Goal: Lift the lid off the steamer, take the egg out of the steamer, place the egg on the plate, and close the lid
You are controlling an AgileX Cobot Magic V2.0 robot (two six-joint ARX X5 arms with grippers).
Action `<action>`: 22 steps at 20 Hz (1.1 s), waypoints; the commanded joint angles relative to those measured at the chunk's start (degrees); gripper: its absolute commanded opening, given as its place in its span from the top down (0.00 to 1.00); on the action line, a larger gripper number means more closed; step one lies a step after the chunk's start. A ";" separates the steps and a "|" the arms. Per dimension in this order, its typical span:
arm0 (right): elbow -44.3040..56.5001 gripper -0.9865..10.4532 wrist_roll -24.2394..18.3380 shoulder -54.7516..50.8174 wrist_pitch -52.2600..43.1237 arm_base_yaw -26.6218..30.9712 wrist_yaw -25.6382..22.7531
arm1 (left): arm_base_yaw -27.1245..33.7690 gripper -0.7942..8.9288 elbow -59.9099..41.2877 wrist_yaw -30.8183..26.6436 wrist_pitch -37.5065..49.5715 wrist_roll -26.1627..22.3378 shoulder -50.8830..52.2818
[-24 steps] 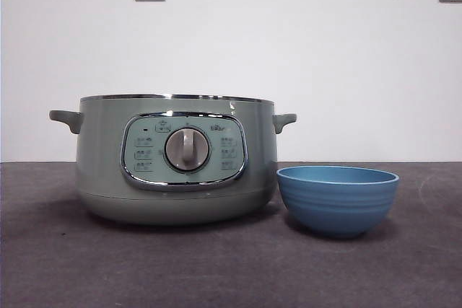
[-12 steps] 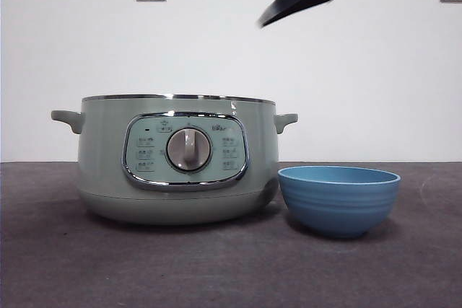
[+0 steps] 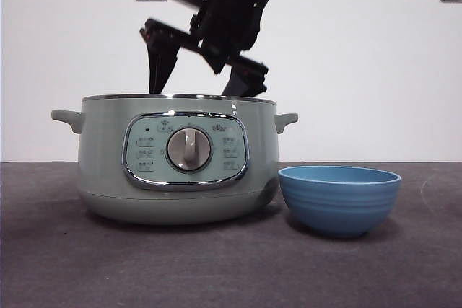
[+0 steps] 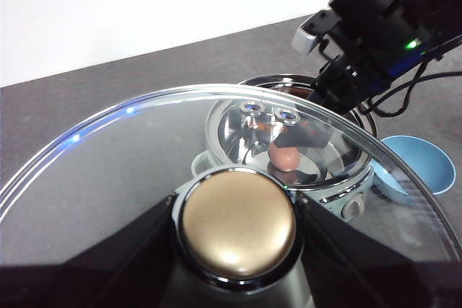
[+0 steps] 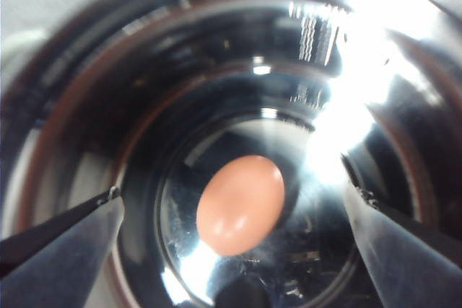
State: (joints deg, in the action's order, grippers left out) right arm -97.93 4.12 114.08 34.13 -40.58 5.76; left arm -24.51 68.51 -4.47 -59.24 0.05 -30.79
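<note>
Since the earlier frame, the right gripper (image 3: 198,84) has come down into the open steamer (image 3: 173,160), jaws spread wide around the egg (image 5: 240,204) on its bottom. Left gripper (image 4: 237,230) holds the lid (image 4: 144,149) by its knob, raised beside; the plate (image 3: 338,198) stands just beside the steamer.

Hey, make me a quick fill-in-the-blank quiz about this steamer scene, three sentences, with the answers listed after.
1. The left gripper holds the lid by its ____.
2. The right gripper, jaws open, hangs over the ____ lying inside the steamer.
3. The blue plate beside the steamer holds ____.

Missing words: knob; egg; nothing
</note>
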 commanded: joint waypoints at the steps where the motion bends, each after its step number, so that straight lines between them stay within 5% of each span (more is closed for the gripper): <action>1: -0.20 0.39 0.35 1.33 -1.07 -0.42 -0.22 | 0.13 0.93 0.24 0.22 2.60 0.17 0.48; 19: -0.20 0.45 2.32 8.24 -2.29 -0.87 -0.20 | 0.13 0.93 0.24 0.46 2.56 -0.13 0.48; 22: -0.20 0.59 2.51 8.31 -2.80 -0.87 -0.15 | 0.13 0.93 0.24 0.46 2.54 -0.24 0.48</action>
State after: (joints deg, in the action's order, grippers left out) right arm -98.02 6.07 121.56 31.62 -41.28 5.61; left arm -24.51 68.51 -4.05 -59.31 0.01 -30.79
